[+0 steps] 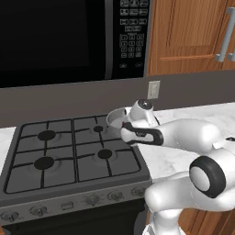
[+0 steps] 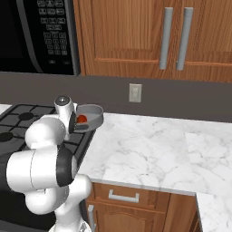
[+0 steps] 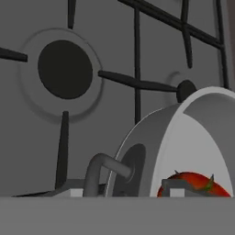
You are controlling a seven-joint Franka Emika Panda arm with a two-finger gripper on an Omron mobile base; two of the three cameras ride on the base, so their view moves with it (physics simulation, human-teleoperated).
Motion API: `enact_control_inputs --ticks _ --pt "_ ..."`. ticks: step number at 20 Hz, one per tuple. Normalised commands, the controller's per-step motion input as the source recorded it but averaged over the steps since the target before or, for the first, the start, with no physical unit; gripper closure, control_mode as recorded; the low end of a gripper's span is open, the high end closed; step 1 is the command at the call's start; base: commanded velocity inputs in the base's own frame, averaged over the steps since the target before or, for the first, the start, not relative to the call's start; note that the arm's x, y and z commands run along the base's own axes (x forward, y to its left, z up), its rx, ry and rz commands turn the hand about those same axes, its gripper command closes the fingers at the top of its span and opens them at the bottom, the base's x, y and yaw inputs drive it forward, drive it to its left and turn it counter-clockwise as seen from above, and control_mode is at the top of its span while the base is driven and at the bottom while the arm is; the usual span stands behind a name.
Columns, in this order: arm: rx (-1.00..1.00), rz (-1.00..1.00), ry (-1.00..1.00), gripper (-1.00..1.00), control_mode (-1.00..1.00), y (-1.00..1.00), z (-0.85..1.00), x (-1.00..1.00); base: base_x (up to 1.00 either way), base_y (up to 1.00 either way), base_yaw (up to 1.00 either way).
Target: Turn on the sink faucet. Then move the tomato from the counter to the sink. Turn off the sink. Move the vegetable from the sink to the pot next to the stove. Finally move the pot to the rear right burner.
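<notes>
The grey pot [image 1: 115, 118] hangs tilted over the stove's right rear part, just above the grates. The red tomato [image 2: 82, 119] lies inside it and is also seen in the hand view as the tomato [image 3: 195, 182] low in the pot [image 3: 183, 133]. My gripper [image 2: 74, 121] is shut on the pot's wall by its loop handle [image 3: 98, 167], one finger inside and one outside. The rear right burner [image 1: 98, 129] lies just left of the pot. In the hand view a round burner [image 3: 64, 69] sits beyond the pot.
The stove [image 1: 73, 151] has four burners under black grates and knobs [image 1: 92, 200] along its front. A microwave [image 1: 55, 36] hangs above it. White marble counter [image 2: 149, 145] stretches to the right, with a wall outlet [image 2: 135, 92] and wooden cabinets [image 2: 136, 31] behind.
</notes>
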Motion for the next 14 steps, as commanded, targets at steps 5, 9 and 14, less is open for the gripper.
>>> enact_control_inputs --ticks 5,9,14 --pt "0.00 0.13 0.00 1.00 -1.00 0.23 -0.16 0.02 0.00 0.00 0.00" --pt "0.00 0.07 0.00 1.00 -1.00 0.22 -0.19 0.16 0.00 0.00 0.00" --pt "0.00 0.09 0.00 1.00 -1.00 0.33 -0.24 0.31 0.00 0.00 0.00"
